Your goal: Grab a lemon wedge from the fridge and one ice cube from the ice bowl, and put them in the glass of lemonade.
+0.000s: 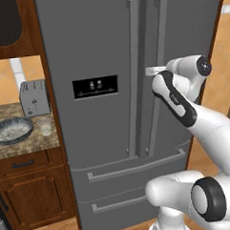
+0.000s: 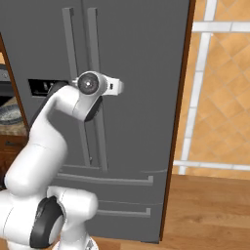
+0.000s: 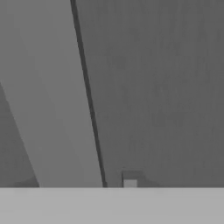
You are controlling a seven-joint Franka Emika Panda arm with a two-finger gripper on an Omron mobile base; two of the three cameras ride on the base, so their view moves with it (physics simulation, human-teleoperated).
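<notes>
Fingers (image 1: pixel 152 71) at the fridge (image 1: pixel 99 46) right door handle (image 1: pixel 158 62), grip unclear.

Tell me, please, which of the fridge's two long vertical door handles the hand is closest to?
The right-door handle: the hand is right at it, about mid-height, while the left-door handle stands farther off, across the seam between the doors.

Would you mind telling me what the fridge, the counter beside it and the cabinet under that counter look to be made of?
The fridge looks like brushed grey steel: an even matte sheen with faint vertical streaks. The counter seems to be polished granite or similar stone, mottled brown and tan. The cabinet appears to be dark reddish wood with a panelled door and a dark, probably metal, drawer handle.
</notes>
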